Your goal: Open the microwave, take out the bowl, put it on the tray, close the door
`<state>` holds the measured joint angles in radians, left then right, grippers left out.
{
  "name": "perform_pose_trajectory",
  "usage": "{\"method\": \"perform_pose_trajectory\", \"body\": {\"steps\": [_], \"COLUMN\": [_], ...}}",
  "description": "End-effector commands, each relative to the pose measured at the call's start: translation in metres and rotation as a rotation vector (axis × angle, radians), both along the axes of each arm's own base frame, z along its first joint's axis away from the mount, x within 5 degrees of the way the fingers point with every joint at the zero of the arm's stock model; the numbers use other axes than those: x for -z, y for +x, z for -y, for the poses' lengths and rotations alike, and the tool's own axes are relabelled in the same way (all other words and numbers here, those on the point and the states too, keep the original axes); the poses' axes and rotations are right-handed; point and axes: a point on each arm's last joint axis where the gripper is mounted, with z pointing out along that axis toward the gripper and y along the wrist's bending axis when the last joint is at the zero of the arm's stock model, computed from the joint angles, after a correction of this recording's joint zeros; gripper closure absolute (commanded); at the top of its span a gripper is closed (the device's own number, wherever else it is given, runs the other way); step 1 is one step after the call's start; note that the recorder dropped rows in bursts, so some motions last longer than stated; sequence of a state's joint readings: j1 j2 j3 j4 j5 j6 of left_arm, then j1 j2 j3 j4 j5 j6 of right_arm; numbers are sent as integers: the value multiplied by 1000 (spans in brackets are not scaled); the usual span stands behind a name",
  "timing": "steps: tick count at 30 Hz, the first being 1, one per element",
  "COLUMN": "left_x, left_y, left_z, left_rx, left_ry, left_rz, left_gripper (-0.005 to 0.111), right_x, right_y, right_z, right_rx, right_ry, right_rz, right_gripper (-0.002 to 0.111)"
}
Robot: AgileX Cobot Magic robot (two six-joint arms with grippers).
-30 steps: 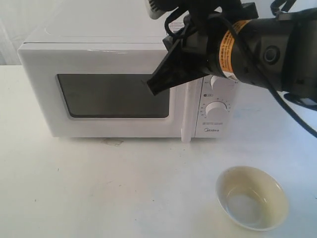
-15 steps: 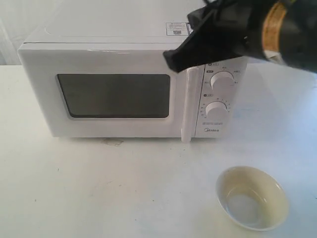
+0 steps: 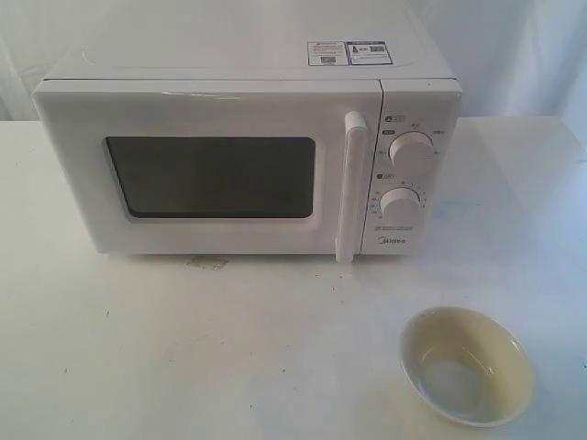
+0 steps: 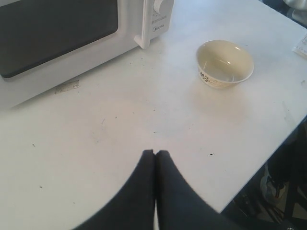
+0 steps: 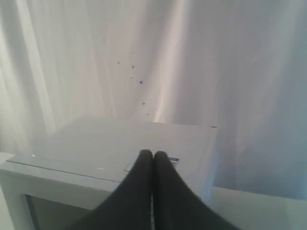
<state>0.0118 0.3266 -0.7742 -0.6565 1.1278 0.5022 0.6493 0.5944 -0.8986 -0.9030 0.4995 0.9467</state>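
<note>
Exterior view gives you the microwave (image 3: 248, 156) standing at the far side of the white table (image 3: 229, 348), from the left to past the middle. Its door (image 3: 211, 174) sits flush against the body, with the dark window facing you. The tall bar handle (image 3: 353, 188) runs upright just left of the control panel, where two round knobs (image 3: 410, 151) sit one above the other. Two small stickers (image 3: 348, 52) lie on the top, toward the right.

You will find the bowl (image 3: 468, 365) on the near right of the table. It is upright and empty, resting on the bare surface, well apart from the microwave and roughly in line with the control panel.

Neither arm shows in this view, so go to the wrist cameras. Your left gripper (image 4: 155, 153) has its dark fingertips pressed together with nothing between them. It hangs over bare table near the near edge, with the bowl and the microwave's front beyond it. Your right gripper (image 5: 153, 153) is likewise pinched tight and empty. It is up over the microwave's flat top and points toward the white curtain (image 5: 216, 57) behind.
</note>
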Motion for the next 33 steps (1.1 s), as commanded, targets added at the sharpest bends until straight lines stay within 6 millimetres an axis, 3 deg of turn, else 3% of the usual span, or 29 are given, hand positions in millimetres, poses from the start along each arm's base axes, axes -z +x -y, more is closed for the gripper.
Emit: {"method": "perform_pose_trajectory", "body": {"steps": [1, 5, 9, 16, 27, 33], "left_x": [4, 4, 4, 4, 4, 4], "left_y": [-4, -4, -4, -4, -4, -4], "left_z": [1, 1, 1, 1, 1, 1], "left_rx": [29, 29, 29, 29, 29, 29], "left_ry": [4, 4, 4, 4, 4, 4], "left_rz": [-38, -38, -38, -38, -38, -38], "left_gripper": [107, 107, 107, 107, 107, 107], "right_x": [33, 70, 106, 153, 164, 172], "right_y": [-20, -33, -43, -56, -55, -52], "right_z": [23, 31, 27, 21, 20, 20], "right_rx": [88, 121, 72, 51, 23, 43], "right_ry": [27, 38, 37, 16, 113, 18], "right_rz": [-36, -25, 74, 222, 189, 184], "right_gripper": [108, 108, 108, 108, 108, 108]}}
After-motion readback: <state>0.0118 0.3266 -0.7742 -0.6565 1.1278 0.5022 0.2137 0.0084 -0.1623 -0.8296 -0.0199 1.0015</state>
